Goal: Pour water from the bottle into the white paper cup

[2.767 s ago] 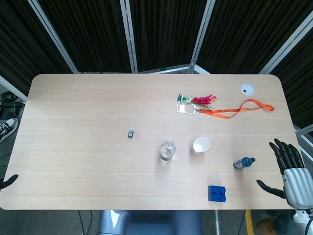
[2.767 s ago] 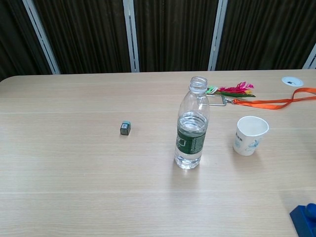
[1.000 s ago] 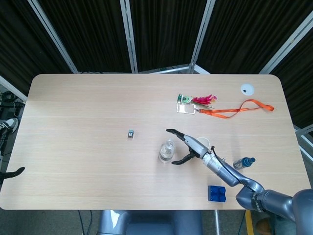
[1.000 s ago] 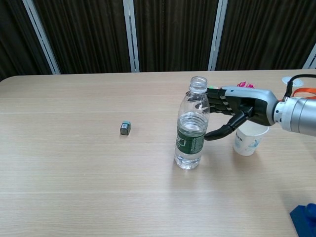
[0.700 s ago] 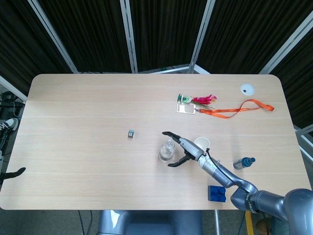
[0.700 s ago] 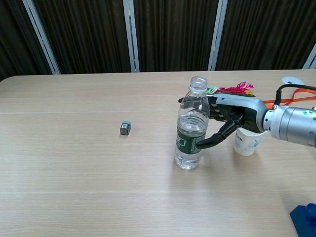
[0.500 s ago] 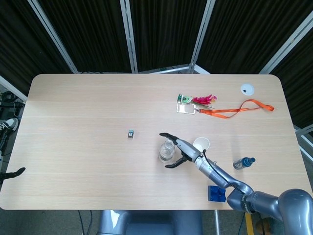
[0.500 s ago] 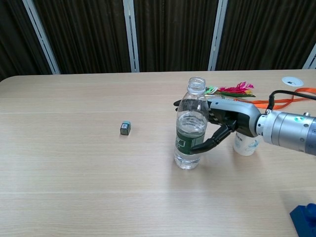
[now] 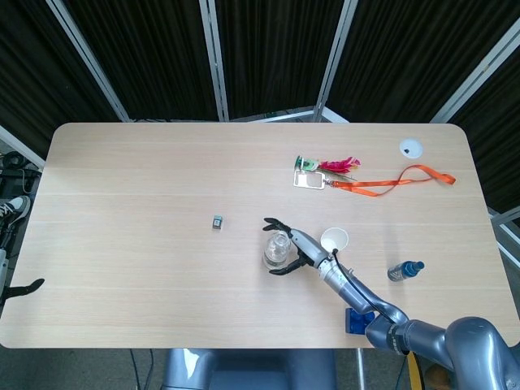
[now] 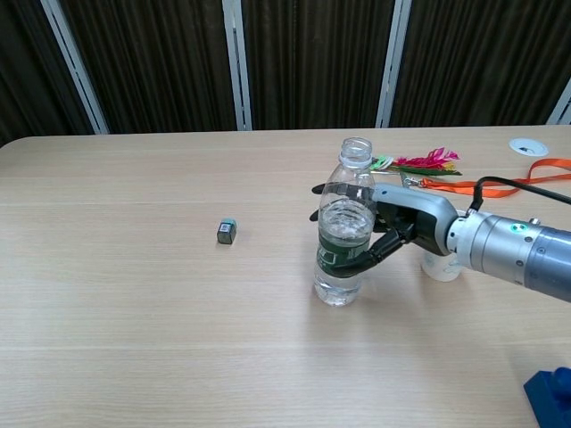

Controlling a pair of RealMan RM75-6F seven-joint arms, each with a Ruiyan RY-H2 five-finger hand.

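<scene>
A clear, uncapped water bottle [image 10: 343, 236] with a green label stands upright near the table's middle, also visible from above as the bottle [image 9: 277, 250]. My right hand [image 10: 400, 226] wraps around it from the right: the thumb crosses the label in front and the fingertips show past the bottle's left side. From the head view the right hand [image 9: 296, 247] sits tight against the bottle. The white paper cup [image 9: 334, 240] stands upright just right of the bottle; in the chest view the cup [image 10: 441, 267] is mostly hidden behind my forearm. The dark thumb and part of the pale back of my left hand [image 9: 24, 287] show at the table's left edge.
A small grey cube [image 10: 227, 231] lies left of the bottle. A blue brick [image 10: 549, 392] sits at the front right, with a small blue-capped bottle [image 9: 404, 270] lying nearby. An orange lanyard with a badge [image 9: 366, 183] and a white disc [image 9: 411, 147] lie at the back right.
My right hand came in from the table's right edge, reached past the cup and closed its fingers around the bottle. The bottle and cup stay in place.
</scene>
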